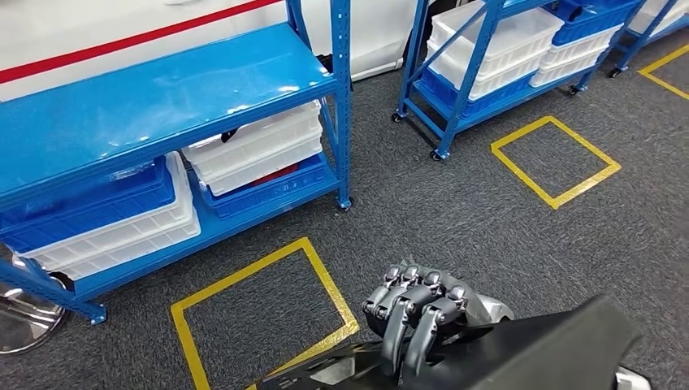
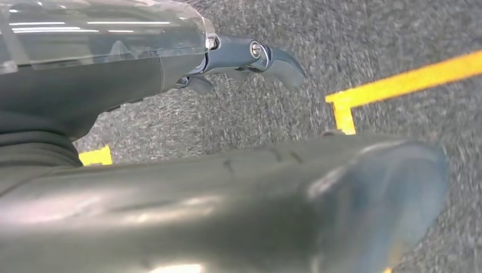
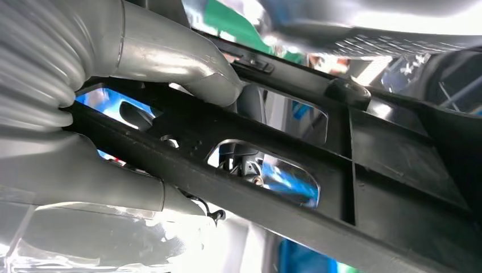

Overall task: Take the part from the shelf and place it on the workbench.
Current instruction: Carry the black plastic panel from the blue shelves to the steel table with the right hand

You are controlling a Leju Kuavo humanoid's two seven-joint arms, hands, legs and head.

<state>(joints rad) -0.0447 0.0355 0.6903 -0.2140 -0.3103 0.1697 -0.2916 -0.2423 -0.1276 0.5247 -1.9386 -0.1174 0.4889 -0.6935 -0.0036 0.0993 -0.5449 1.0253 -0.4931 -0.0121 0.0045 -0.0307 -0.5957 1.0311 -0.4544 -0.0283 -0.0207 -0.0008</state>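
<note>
The part (image 1: 528,349), a long black plastic panel with a smooth matte skin, sits low at the robot's front, above the grey carpet (image 1: 455,219). The right hand (image 1: 418,313) grips it: dark jointed fingers (image 1: 406,325) curl over its upper edge. From the right wrist, the panel's back (image 3: 318,187) is ribbed and pierced by rounded cut-outs, and the grey thumb (image 3: 170,57) and another thick grey finger (image 3: 85,176) clamp a bar of it between them.

The left hand (image 2: 250,60) hangs over the carpet, its bluish-grey fingertips (image 2: 281,62) bent slightly; I cannot tell whether it grips anything. Its broad, glossy dark thumb (image 2: 227,210) lies close to the camera.

Yellow tape squares (image 1: 260,317) mark the floor. To the left stands a blue steel shelf (image 1: 162,97), its glossy top board bare, its lower board carrying stacked white and blue plastic crates (image 1: 252,150). A second blue rack (image 1: 487,73) on castors stands well apart, also loaded with crates.
</note>
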